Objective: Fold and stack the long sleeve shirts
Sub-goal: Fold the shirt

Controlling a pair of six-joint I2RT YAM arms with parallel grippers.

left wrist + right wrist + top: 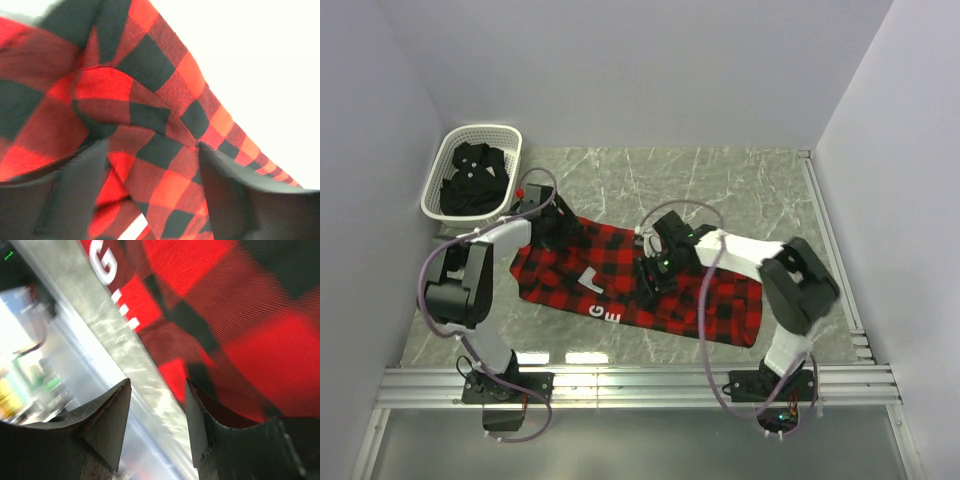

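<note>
Directly under left tool [152, 150]: flannel [155, 65].

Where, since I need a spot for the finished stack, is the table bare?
Bare: the far table strip between basket and right rail, behind the flannel; a thin strip between flannel and near rail. Crowded: the middle, where left arm and right arm hang over the flannel; the basket holds a black shirt.

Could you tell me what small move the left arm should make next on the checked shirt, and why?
Probably close the left gripper on the flannel shirt: its jaws stand open over rumpled cloth, gripping nothing, and the shirt lies spread on the table.
</note>
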